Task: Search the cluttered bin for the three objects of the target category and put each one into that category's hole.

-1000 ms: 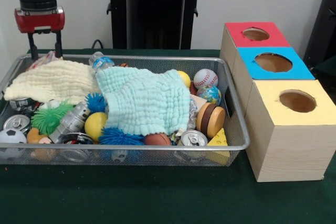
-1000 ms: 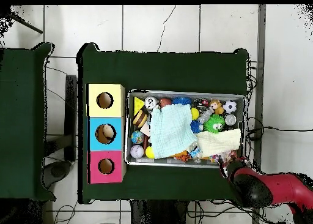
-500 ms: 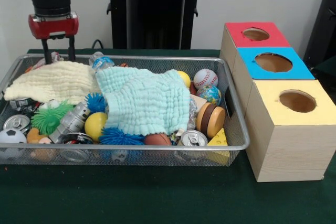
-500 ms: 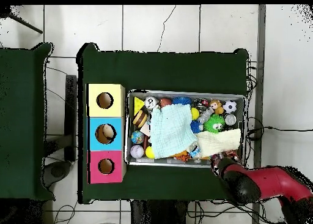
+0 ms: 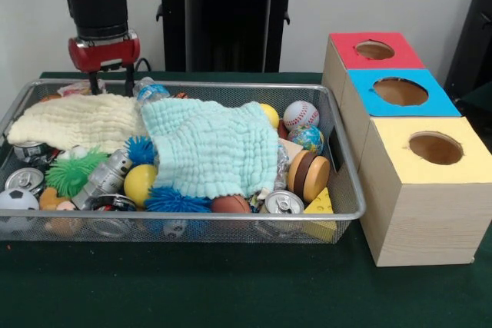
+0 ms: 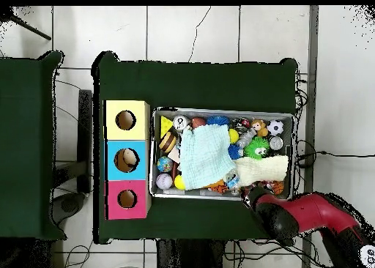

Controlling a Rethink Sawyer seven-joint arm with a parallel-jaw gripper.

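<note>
The silver wire-mesh bin (image 5: 231,217) stands on the green table and is packed with clutter; it also shows in the overhead view (image 6: 220,110). A mint cloth (image 5: 211,147) and a cream cloth (image 5: 77,119) cover much of it. The yellow duck is hidden. A small tan toy figure (image 5: 54,200) lies at the bin's front left corner. My gripper (image 5: 111,84) is open and empty over the bin's far rim, at the cream cloth's far edge; overhead it sits at the bin's lower edge (image 6: 249,193). The red-topped box with its round hole (image 5: 374,50) is farthest of the three boxes (image 6: 127,199).
The blue-topped box (image 5: 400,91) and yellow-topped box (image 5: 434,147) stand in line to the right of the bin. In the bin are a yellow ball (image 5: 140,182), a baseball (image 5: 300,115), a can (image 5: 283,203), a green spiky ball (image 5: 73,170) and a small soccer ball (image 5: 17,201).
My gripper has moved to the right and lower in the front view, along the bin's far rim. The plastic wrapper behind the cream cloth has shifted to the right.
</note>
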